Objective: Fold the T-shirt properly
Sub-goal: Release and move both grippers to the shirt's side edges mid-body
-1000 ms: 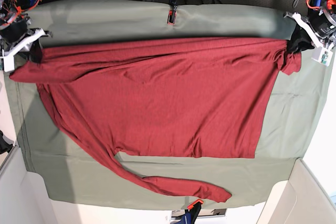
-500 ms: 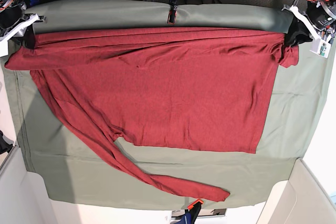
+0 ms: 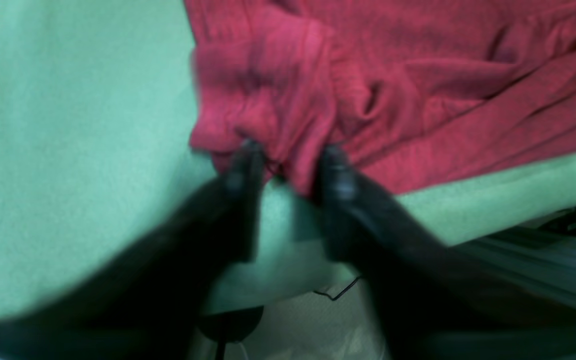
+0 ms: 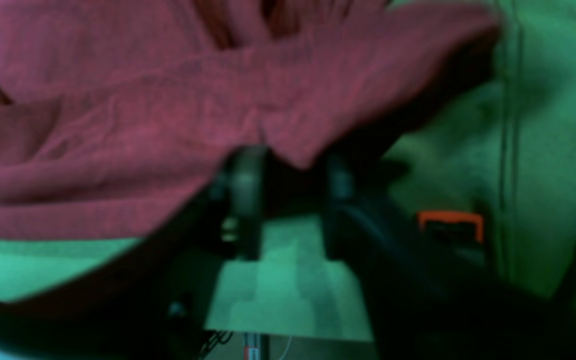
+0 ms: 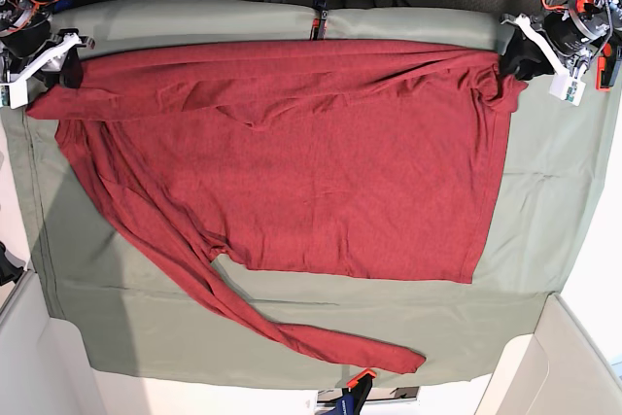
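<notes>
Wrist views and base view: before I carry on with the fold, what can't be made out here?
- Left hand grip: left wrist view is motion-blurred; bunched T-shirt covers the fingertips, so grip depth is unclear.
- Right hand: right wrist view is blurred and dark, with fabric draped over the fingers.
- Base view: both hands sit small at the green sheet corners.
- The T-shirt's second sleeve: not distinguishable in the base view.
</notes>
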Controlling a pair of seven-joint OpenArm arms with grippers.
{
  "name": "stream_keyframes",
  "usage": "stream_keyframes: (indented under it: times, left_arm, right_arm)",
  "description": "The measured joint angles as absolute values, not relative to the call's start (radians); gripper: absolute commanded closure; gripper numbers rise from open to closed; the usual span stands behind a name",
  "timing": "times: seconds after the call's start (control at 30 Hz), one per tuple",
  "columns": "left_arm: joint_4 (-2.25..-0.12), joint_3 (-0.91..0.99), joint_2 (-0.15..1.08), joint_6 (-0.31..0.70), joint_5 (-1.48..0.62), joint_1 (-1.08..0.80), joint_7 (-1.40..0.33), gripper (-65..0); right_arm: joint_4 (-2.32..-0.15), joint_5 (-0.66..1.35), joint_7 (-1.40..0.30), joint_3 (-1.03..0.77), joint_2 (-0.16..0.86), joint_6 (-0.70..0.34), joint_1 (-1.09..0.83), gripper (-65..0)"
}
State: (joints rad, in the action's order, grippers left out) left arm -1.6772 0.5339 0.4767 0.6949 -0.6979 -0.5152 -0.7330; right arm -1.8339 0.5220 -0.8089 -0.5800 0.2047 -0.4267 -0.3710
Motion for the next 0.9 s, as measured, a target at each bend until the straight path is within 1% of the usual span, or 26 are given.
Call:
stream_keyframes:
  times: [0.03,0.17,0.33,0.43,0.53,0.63,0.73,0.83,0.9]
  left_arm:
    - [-1.677,0.534,0.477,0.695,-0.7,-0.515,-0.742,-35.2]
    - [-1.677,0.539,0.483,0.693,-0.758,-0.516,-0.777,-35.7]
    - [-1.689,0.621,0.513,0.693,-1.021,-0.517,-0.838,-35.7]
    - [-1.695,0.635,0.548,0.693,-1.046,-0.512,-0.841,-35.7]
    - [-1.695,0.634,0.575,0.693,-1.046,-0.485,-0.845,-35.7]
    - [-1.695,0.632,0.594,0.693,-1.045,-0.454,-0.845,-35.7]
    - [-1.695,0.608,0.599,0.693,-1.045,-0.424,-0.841,-35.7]
    - [-1.695,0.551,0.598,0.693,-1.018,-0.387,-0.837,-35.7]
    - [-1.695,0.508,0.599,0.693,-0.97,-0.368,-0.812,-35.7]
  right_arm:
    - [-1.834,0.524,-0.824,-0.58,0.205,-0.427,-0.371,-22.9]
    - [-1.855,0.517,-0.859,-0.58,0.205,-0.427,-0.372,-22.9]
    - [-1.959,0.585,-0.878,-0.636,0.205,-0.427,-0.372,-22.9]
    - [-2.016,0.584,-0.877,-0.68,0.205,-0.427,-0.371,-22.9]
    - [-2.028,0.584,-0.867,-0.688,0.205,-0.426,-0.35,-23.0]
    - [-2.014,0.589,-0.823,-0.683,0.205,-0.428,-0.291,-23.0]
    - [-1.964,0.567,-0.81,-0.657,0.206,-0.43,-0.189,-23.0]
    - [-1.864,0.502,-0.778,-0.597,0.208,-0.432,-0.061,-23.0]
    - [-1.769,0.45,-0.753,-0.55,0.207,-0.414,0.027,-23.0]
